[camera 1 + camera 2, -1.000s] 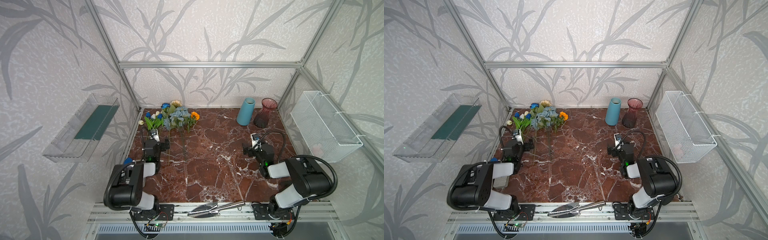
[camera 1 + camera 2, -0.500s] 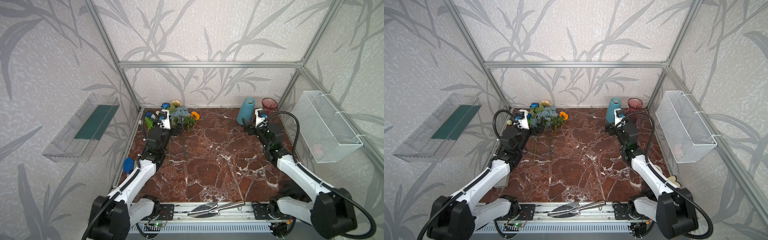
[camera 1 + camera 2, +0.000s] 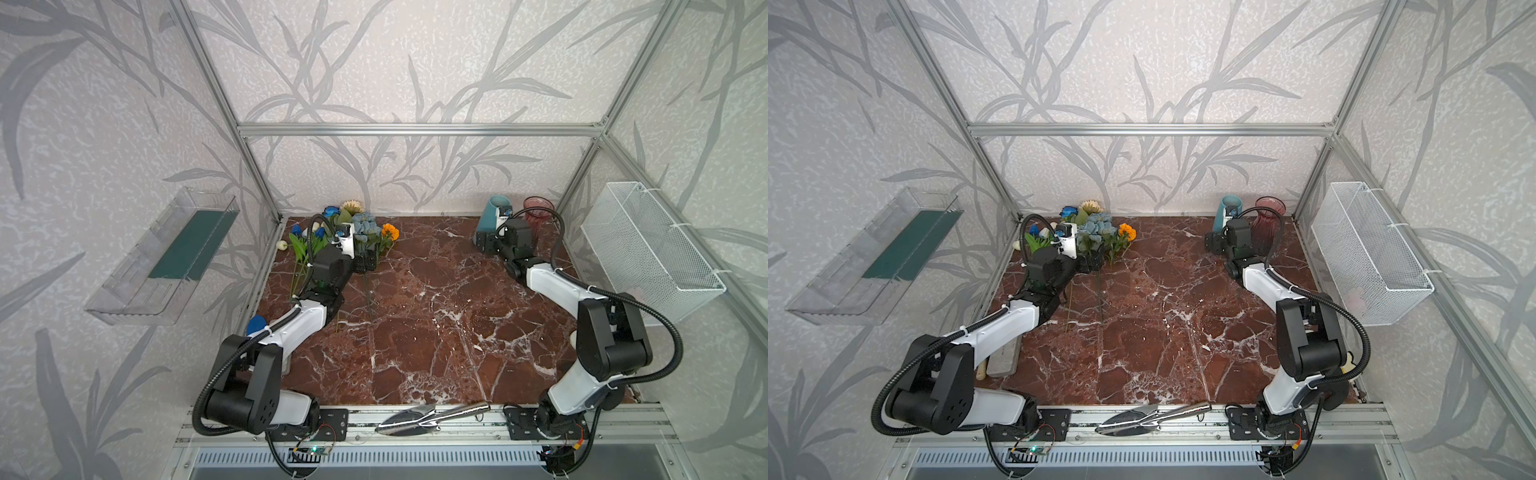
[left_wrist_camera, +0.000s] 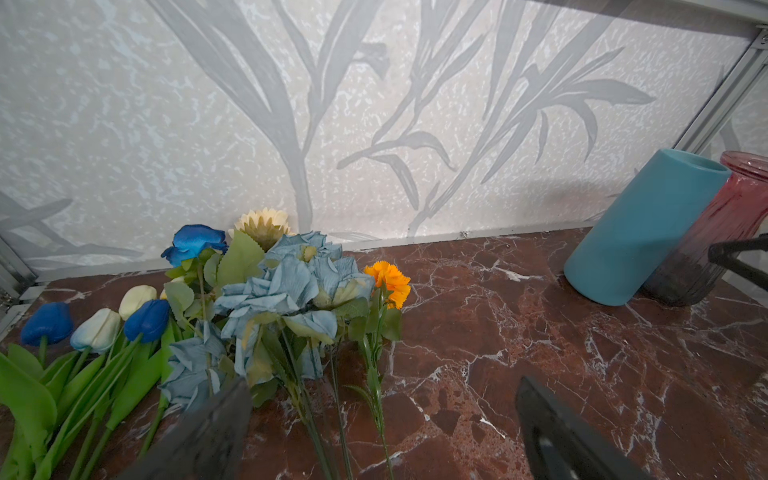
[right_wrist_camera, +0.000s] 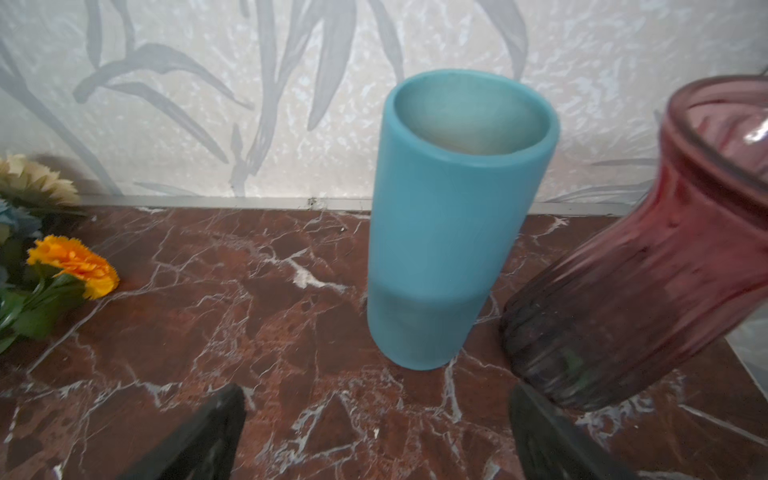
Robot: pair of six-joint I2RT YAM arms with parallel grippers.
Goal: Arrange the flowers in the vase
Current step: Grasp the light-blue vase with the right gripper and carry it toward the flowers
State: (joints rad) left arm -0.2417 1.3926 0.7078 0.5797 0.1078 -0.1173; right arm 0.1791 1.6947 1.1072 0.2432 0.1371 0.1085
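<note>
The left gripper [image 4: 384,386] has its jaws wide apart and holds nothing. In the left wrist view the stems of the orange marigold [image 4: 388,280] and the dusty-blue rose bunch [image 4: 291,286] run on the marble table [image 3: 415,332] between its two dark fingers [image 4: 208,428]. One finger overlaps a low bloom of that bunch; I cannot tell whether it touches.

The right gripper [image 5: 376,390] is just as wide and equally empty. It faces the upright teal vase [image 5: 453,216], which stands between the lines of its fingers, near but apart. The pink glass vase [image 5: 648,270] stands just beside the teal one; its base overlaps one finger, contact unclear.

In both top views the flowers [image 3: 357,232] lie in a heap at the upper left of the tabletop, heads toward the back wall, well apart from the two vases at the upper right.

Only the left wrist view separates the heap: dark blue rose [image 4: 195,243], cream sunflower [image 4: 262,222], blue and white tulips [image 4: 97,328]. Only the right wrist view looks into the teal vase's mouth, showing pale inner wall. Only the top views show the metal trowel [image 3: 432,415] on the front rail, the wire basket [image 3: 648,249] on the right wall and the clear tray [image 3: 166,257] on the left wall.
</note>
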